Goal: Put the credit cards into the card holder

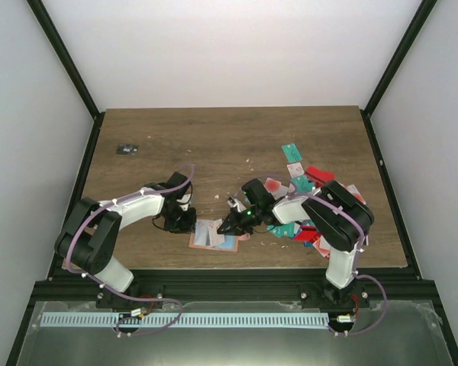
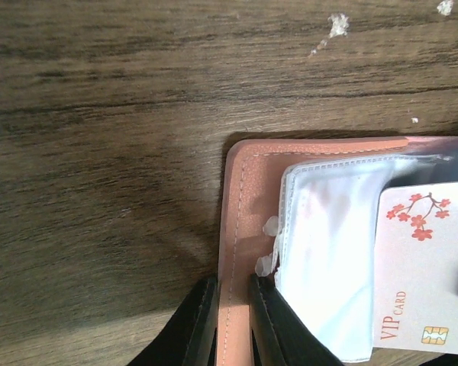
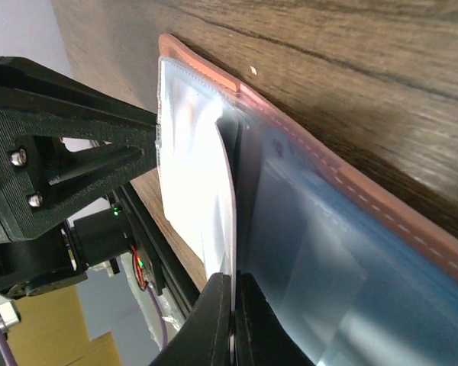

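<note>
Left wrist view: left gripper is closing over the edge of the card holder; right gripper pinches a white card, apparently feeding it in. Next, slide it deeper into the pocket ahead.

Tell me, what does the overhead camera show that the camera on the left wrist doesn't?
Only overhead: the left arm and right arm whole, the loose credit cards heaped at the right of the table, and a small dark object at its far left.
Only left wrist: the left gripper closing over the card holder's stitched salmon edge, and a white card with red blossoms, a chip and the print "VIP CARD".
Both: the card holder lying open on the wooden table.
</note>
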